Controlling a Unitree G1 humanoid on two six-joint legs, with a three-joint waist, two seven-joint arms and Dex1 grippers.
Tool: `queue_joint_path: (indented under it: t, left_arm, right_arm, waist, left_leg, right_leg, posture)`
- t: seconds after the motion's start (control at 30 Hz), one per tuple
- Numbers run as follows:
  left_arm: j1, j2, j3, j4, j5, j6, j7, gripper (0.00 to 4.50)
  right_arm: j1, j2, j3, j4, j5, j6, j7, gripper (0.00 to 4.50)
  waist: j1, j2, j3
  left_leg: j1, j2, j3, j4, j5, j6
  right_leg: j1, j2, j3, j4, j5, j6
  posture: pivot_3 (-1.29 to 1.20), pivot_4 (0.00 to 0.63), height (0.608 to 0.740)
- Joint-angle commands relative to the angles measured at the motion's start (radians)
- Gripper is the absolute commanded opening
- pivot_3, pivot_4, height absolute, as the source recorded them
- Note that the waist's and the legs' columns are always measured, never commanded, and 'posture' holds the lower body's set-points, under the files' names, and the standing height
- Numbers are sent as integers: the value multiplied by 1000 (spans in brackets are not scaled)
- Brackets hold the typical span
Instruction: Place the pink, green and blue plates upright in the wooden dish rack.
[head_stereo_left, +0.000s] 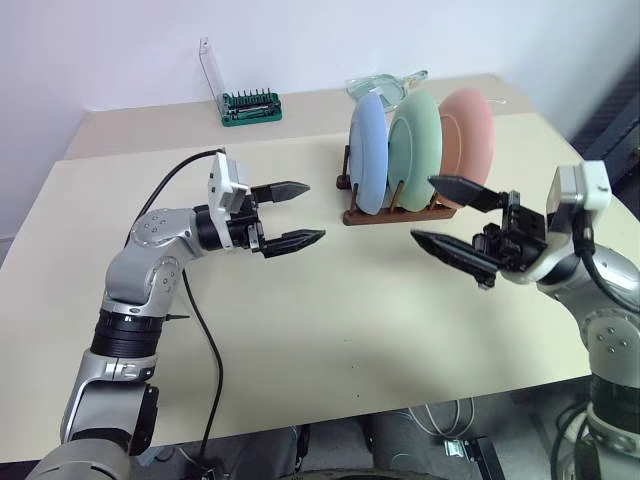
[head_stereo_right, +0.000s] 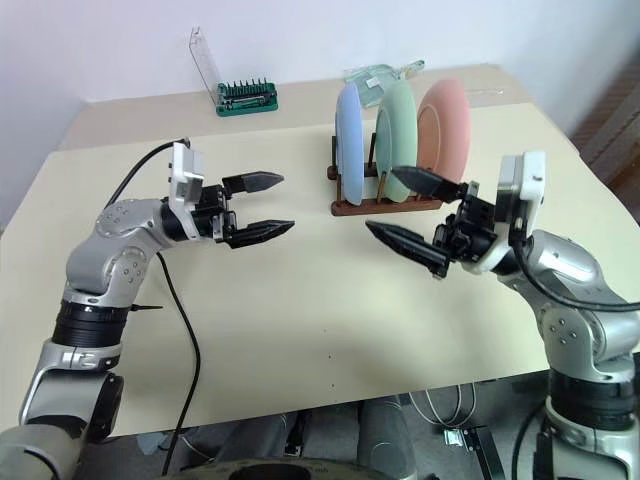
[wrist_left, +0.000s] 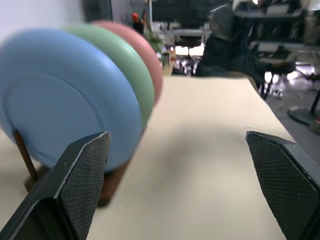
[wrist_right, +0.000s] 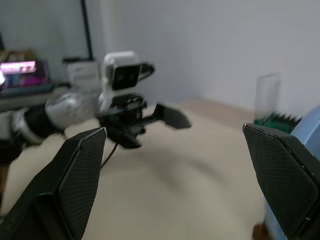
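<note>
Plates (head_stereo_left: 414, 150) upright on edge, rack (head_stereo_left: 398, 212) lengthwise left-right

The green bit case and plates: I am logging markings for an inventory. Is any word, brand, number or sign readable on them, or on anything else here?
None can be read.
Green bit case: any label is too small to read.
Blue plate, green plate, pink plate: plain, no markings.
Wooden dish rack: no markings.

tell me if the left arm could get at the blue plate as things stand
Probably yes: the left tool is open and empty, pointing toward the blue plate, which stands at the near end of the wooden dish rack, with bare table between them.
</note>
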Motion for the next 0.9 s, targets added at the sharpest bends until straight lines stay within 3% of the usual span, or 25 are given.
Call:
queue_joint_path:
  t: [0.03,0.23,0.5,0.6,0.9]
  left_arm:
    - [11,36,-4,41,51,-99,-56,4500]
    - [115,67,-20,14,40,-154,-163,4500]
    - [232,135,54,-119,-108,21,-181,4500]
    - [321,146,64,-173,-84,-11,-160,4500]
    - [412,161,54,-227,-12,-67,-98,4500]
  right_arm:
    - [61,-65,-7,-38,-89,-58,51,4462]
    - [193,-130,-98,-13,-180,-174,139,4462]
    - [345,-167,-207,3,-149,-183,233,4462]
    - [359,-114,-180,-56,-168,-218,186,4462]
    - [274,-113,-148,-17,-157,-218,185,4462]
  waist:
    - [8,0,0]
    - [20,0,0]
    - [18,0,0]
    - [16,0,0]
    - [31,-1,0]
  left_leg:
    - [0,0,0,0,0,0]
    - [0,0,1,0,0,0]
    - [1,0,0,1,-4,6]
    - [2,2,1,0,-4,6]
    - [3,1,1,1,-4,6]
  right_leg:
    - [0,0,0,0,0,0]
    - [0,0,0,0,0,0]
    - [2,0,0,0,0,0]
    - [1,1,0,0,0,0]
    - [3,0,0,0,0,0]
  posture:
    - [0,150,740]
    - [0,150,740]
    - [0,150,740]
    - [0,150,740]
    - [0,150,740]
